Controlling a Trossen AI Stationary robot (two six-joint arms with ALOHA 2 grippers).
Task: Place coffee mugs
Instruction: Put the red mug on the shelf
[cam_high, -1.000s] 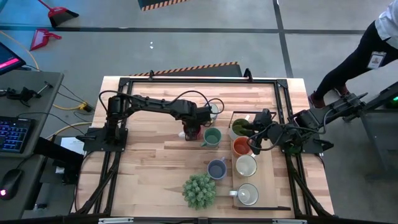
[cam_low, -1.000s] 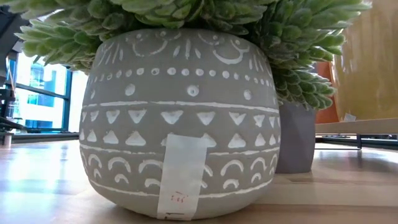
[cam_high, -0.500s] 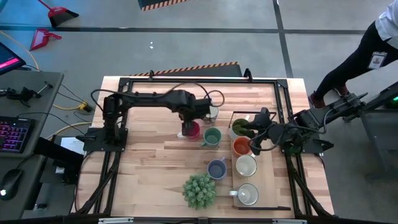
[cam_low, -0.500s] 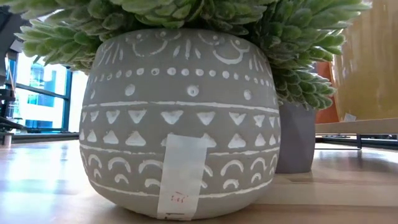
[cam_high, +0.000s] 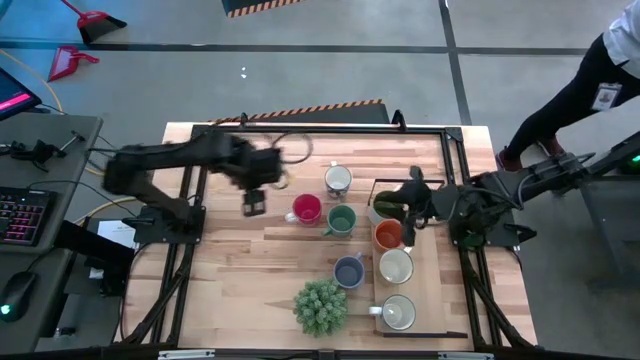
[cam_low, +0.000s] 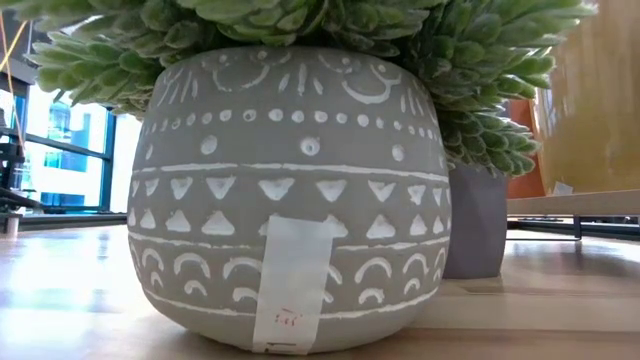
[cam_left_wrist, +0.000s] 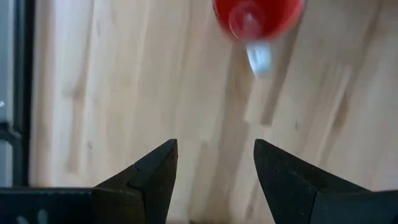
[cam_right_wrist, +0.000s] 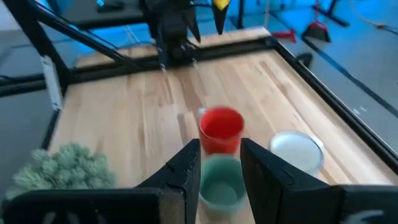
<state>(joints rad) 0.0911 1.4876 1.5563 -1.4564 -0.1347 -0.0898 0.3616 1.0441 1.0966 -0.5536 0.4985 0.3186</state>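
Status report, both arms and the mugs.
Left gripper open, empty, clear of red mug. Right gripper open, empty, over mug behind orange one. Nothing blocking.

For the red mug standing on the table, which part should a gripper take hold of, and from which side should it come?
Grip the red mug by its rim wall, coming from above. It stands upright with its mouth open upward, so one finger could go inside and one outside. The green mug stands close on its right, so the side toward the open left gripper looks freer. Its handle looks small.
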